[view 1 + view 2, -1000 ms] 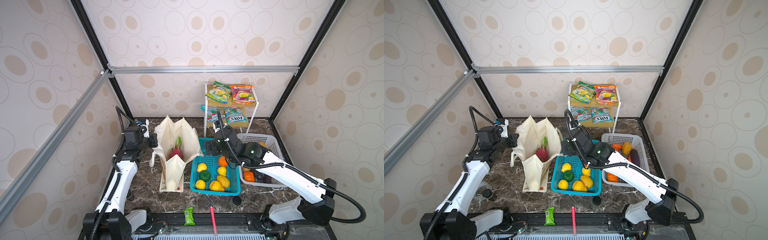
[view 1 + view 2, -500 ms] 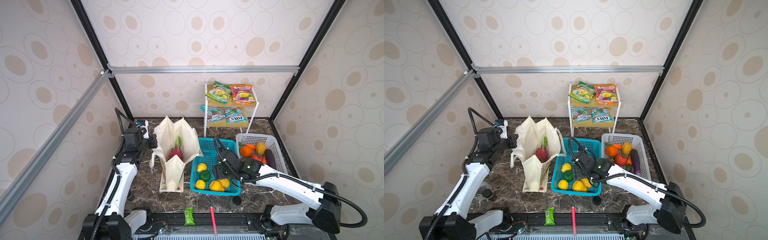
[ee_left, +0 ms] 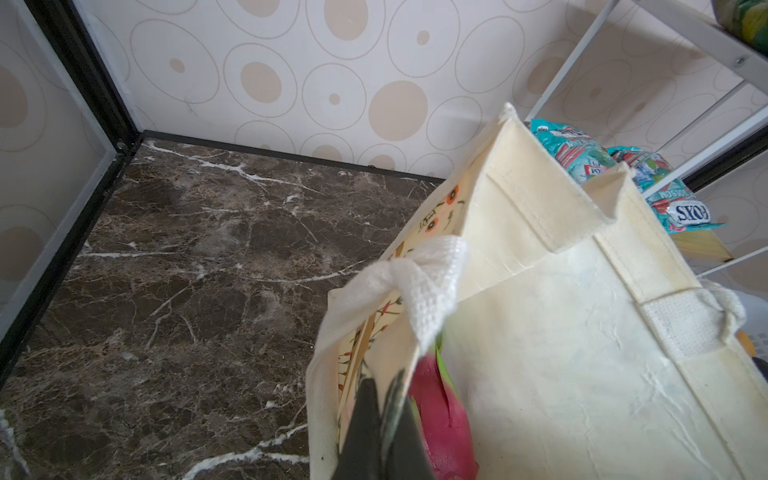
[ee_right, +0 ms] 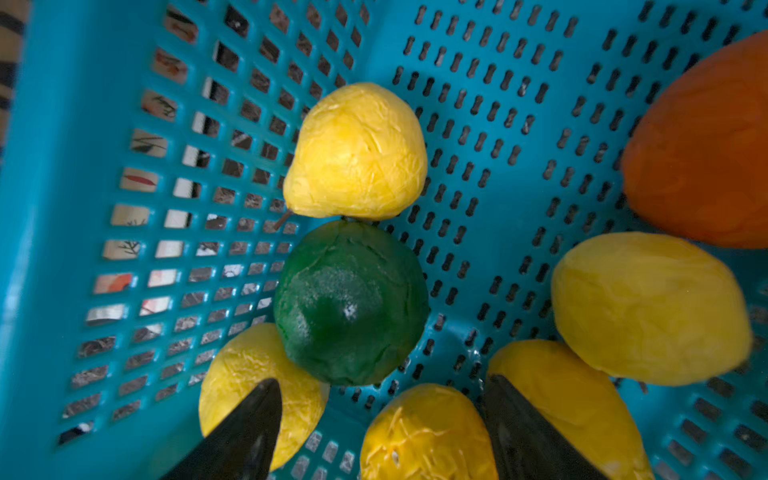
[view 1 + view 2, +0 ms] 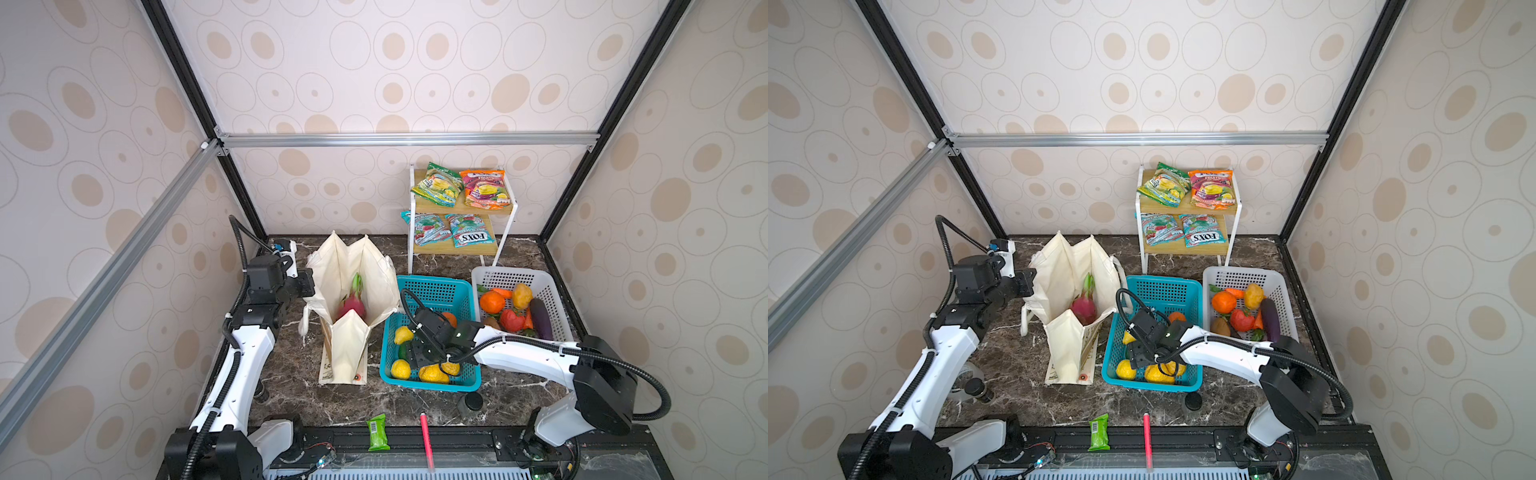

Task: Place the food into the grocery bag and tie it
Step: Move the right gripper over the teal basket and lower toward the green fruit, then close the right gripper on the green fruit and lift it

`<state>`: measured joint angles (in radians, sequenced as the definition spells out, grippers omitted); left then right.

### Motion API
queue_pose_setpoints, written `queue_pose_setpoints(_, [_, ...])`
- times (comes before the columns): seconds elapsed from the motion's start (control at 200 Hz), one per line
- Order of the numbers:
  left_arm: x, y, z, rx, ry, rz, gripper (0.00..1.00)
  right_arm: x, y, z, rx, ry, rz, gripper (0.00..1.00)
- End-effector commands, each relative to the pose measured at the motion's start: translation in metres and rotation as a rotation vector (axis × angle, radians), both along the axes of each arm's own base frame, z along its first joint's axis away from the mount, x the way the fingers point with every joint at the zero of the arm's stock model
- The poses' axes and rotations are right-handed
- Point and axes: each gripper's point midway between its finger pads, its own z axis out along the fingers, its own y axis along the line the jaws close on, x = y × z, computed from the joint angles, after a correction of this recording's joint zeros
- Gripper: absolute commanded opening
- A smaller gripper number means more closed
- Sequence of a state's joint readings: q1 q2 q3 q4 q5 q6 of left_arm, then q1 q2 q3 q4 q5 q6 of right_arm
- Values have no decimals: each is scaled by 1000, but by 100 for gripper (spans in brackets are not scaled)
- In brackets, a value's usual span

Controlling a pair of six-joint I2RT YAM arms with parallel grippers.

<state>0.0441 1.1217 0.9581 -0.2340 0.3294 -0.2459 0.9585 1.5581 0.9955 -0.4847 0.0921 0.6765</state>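
— So, where does the grocery bag (image 5: 353, 349) stand?

— In the lower middle of both top views, a bit left of centre. It is upright on the dark marble counter (image 5: 291, 374), long axis vertical, mouth gaping upward. The blue basket (image 5: 432, 286) sits just beside it on the right.

— Anything inside?

— The pink dragon fruit (image 5: 351, 307), standing on end, its green tip pointing up toward the top of the frame.

— And the left fingers (image 3: 365, 428)?

— Clenched on the bag's rim at its left side. The wrist view shows the cloth pinched between them, near the white strap handle (image 3: 428, 286).

— The right fingers (image 4: 249, 428)?

— Spread apart, down inside the blue basket, gripping nothing. The dark green round fruit (image 4: 351, 303) lies just ahead of their tips, touching a yellow pear-shaped fruit (image 4: 357, 153) beyond it. A yellow lemon (image 4: 648, 307) lies off to one side.

— The rest of the food?

— The purple eggplant (image 5: 540, 318) lies in the white basket (image 5: 511, 272), right of centre. Its long axis runs up and down the frame along the right wall. The green Fox's packet (image 5: 438, 185) and the orange Fox's packet (image 5: 484, 189) lie flat on the top tier of the shelf (image 5: 453, 250) at the back.
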Motion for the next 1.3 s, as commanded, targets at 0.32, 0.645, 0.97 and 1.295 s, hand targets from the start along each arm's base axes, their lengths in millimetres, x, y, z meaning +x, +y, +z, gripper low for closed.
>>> queue_pose_setpoints(0.32, [-2, 2, 11, 3, -40, 7, 0, 15, 22, -10, 5, -15, 5, 80])
queue_pose_setpoints(0.645, [-2, 1, 9, -5, -37, 5, 0, 26, 20, -23, -66, -40, 3, 82])
queue_pose_setpoints(0.97, [-2, 1, 8, -8, -35, 5, 0, 34, 15, -33, -77, -57, -19, 78])
queue_pose_setpoints(1.295, [-2, 1, 8, -9, -32, 5, 0, 35, 10, -27, -73, -85, -35, 69])
